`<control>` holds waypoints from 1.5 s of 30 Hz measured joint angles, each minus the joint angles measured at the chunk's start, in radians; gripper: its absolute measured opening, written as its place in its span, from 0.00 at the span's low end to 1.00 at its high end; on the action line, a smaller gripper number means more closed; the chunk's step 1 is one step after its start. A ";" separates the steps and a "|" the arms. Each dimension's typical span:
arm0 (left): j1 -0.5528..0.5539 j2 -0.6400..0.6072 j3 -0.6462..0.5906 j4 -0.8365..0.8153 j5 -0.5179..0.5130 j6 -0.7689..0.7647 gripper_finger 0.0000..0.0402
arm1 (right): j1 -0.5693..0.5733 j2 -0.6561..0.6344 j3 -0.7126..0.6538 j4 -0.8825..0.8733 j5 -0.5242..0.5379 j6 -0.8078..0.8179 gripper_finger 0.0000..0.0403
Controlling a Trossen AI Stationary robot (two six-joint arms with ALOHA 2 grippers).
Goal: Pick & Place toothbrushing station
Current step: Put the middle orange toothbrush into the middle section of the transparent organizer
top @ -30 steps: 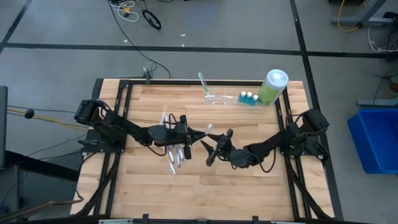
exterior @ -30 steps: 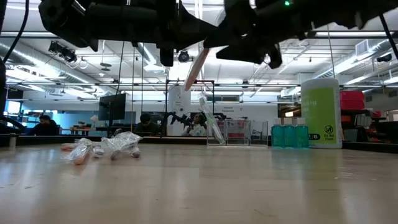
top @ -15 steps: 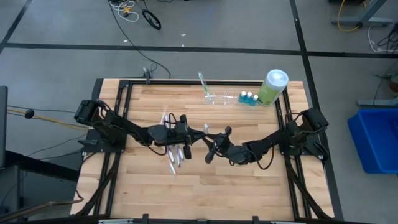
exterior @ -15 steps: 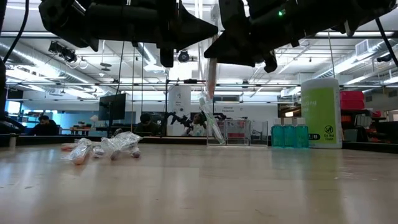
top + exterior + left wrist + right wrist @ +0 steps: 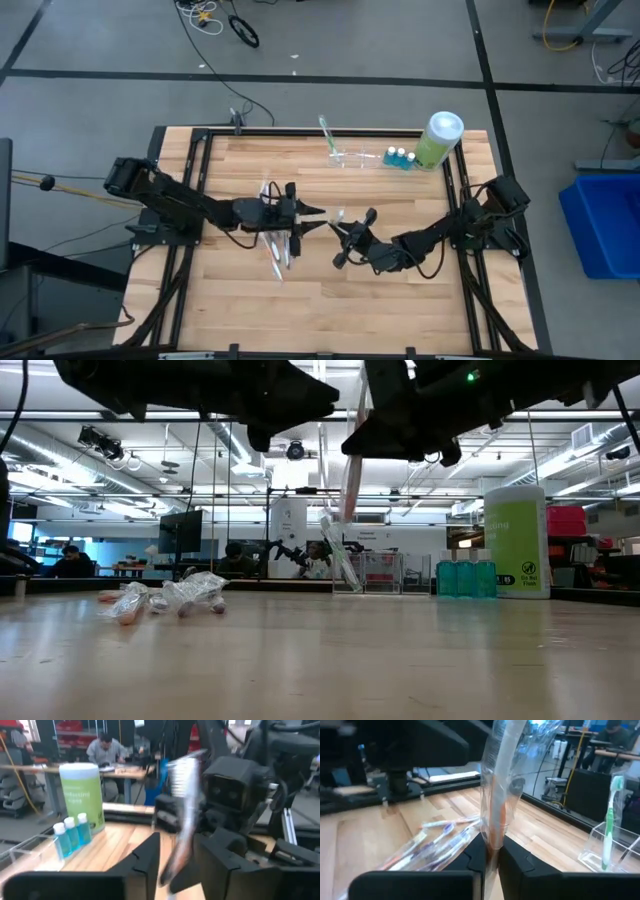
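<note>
From above, you see both arms meeting over the middle of the wooden surface (image 5: pixel 400 310). The left claw (image 5: pixel 318 211) points at the right claw (image 5: pixel 340 236), and a wrapped toothbrush (image 5: pixel 337 217) sits at the right claw's tips. Just below the left claw lies a pile of wrapped toothbrushes (image 5: pixel 280 250). The toothbrushing station (image 5: pixel 350 156) stands near the far edge with one green toothbrush (image 5: pixel 328 134) leaning out of it; beside it are the small white-capped blue bottles (image 5: pixel 400 157) and the big green bottle (image 5: pixel 438 140).

From table height, the wrapped toothbrush (image 5: pixel 350 475) hangs nearly upright from the right claw (image 5: pixel 358 438) — well above the surface. The pile of wrapped toothbrushes (image 5: pixel 165 598) rests at the left, and the toothbrushing station (image 5: pixel 365 574) shows far back, left of the green bottle (image 5: pixel 516 540).

In the left wrist view, that arm's two fingers (image 5: pixel 145 862) stand apart, with the blurred wrapped toothbrush (image 5: pixel 182 810) passing between them; you cannot tell whether it touches either one.

In the right wrist view, the right claw (image 5: pixel 488 851) is pressed onto the wrapped toothbrush (image 5: pixel 496 795) — the wrapper rises straight out of the pinch. The station (image 5: pixel 610 851) and its green toothbrush (image 5: pixel 612 815) show off to one side.
</note>
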State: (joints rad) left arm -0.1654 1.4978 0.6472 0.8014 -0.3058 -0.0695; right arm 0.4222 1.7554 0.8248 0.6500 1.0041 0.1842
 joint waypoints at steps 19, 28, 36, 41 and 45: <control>-0.156 0.186 0.025 0.009 -0.487 0.342 0.45 | 0.011 -0.001 -0.001 0.282 0.218 0.009 0.05; -0.140 0.343 0.239 0.020 -0.549 0.513 0.57 | -0.003 -0.001 -0.001 0.301 0.197 0.016 0.09; -0.139 0.370 0.316 -0.094 -0.621 0.499 0.54 | -0.002 -0.001 -0.001 0.300 0.190 0.019 0.08; -0.138 0.370 0.315 -0.097 -0.644 0.501 0.42 | -0.002 -0.001 -0.001 0.300 0.190 0.028 0.12; -0.139 0.370 0.315 -0.099 -0.645 0.495 0.29 | -0.002 -0.001 -0.001 0.300 0.163 0.028 0.07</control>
State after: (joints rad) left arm -0.3039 1.8675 0.9623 0.7025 -0.9507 0.4255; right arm 0.4202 1.7542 0.8242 0.9495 1.1675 0.2126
